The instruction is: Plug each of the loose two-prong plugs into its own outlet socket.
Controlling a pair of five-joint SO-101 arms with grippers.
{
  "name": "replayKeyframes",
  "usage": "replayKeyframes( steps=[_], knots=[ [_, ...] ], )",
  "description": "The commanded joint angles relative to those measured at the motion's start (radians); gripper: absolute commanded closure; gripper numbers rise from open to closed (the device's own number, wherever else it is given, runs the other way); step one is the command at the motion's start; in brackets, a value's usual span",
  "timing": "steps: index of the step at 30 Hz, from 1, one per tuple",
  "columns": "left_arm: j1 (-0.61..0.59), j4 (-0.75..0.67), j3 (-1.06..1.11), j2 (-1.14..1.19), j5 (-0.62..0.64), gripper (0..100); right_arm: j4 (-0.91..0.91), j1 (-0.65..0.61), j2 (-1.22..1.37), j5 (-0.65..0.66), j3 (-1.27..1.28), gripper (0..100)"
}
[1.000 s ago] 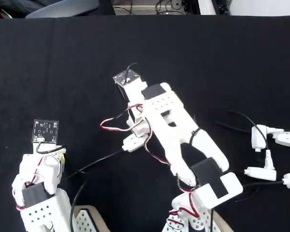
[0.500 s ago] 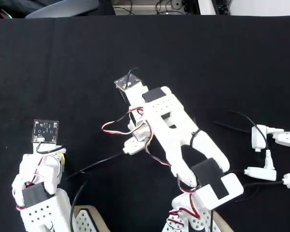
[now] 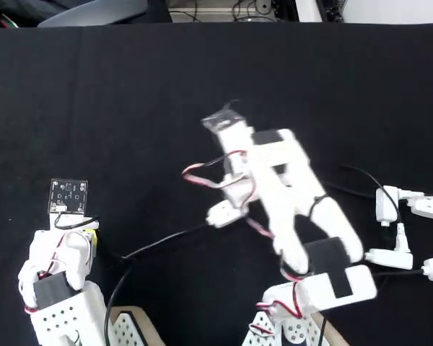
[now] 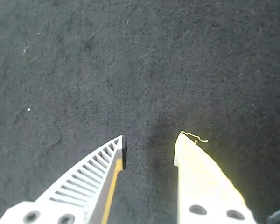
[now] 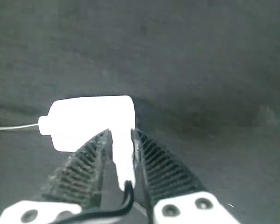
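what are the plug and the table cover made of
The plug looks like smooth white moulded plastic: uniform surface, rounded edges, no visible texture. The table cover is probably black felt or a similar matte fabric: fine fuzzy grain, lint specks, no glare.

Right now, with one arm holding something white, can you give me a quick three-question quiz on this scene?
1. True or false: the left gripper holds a plug.
2. The right gripper is shut on: A) a white plug B) a screwdriver C) nothing.
3. Fill in: the table is covered in ____ cloth.
Key: 1 false; 2 A; 3 black.
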Motion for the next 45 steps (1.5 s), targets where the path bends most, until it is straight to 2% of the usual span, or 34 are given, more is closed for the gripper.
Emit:
replayKeyframes(
  steps=[1, 12, 17, 21, 26, 34, 39, 42, 45],
  knots=[
    [-0.008, -0.020, -0.008, 0.000, -0.006, 82, 0.043, 0.196, 0.007, 0.103, -0.036, 98.7],
    [-0.008, -0.020, -0.008, 0.000, -0.006, 82, 0.109, 0.802, 0.022, 0.473, -0.302, 98.7],
    [-0.008, -0.020, -0.008, 0.000, -0.006, 82, 0.104, 0.970, 0.122, 0.572, -0.415, 98.7],
    [-0.008, -0.020, -0.008, 0.000, -0.006, 82, 0.110, 0.994, 0.237, 0.575, -0.499, 98.6],
    [-0.008, -0.020, -0.008, 0.000, -0.006, 82, 0.127, 0.964, 0.286, 0.569, -0.518, 97.9],
    [-0.008, -0.020, -0.008, 0.000, -0.006, 82, 0.361, 0.899, 0.211, 0.574, -0.570, 70.2],
    [-0.008, -0.020, -0.008, 0.000, -0.006, 82, 0.529, 0.848, 0.036, 0.568, -0.625, 58.7],
    [-0.005, -0.020, -0.008, 0.000, -0.006, 82, 0.540, 0.855, -0.116, 0.519, -0.628, 60.0],
    [-0.001, -0.020, -0.008, 0.000, -0.005, 82, 0.540, 0.898, -0.282, 0.465, -0.602, 65.9]
  ],
)
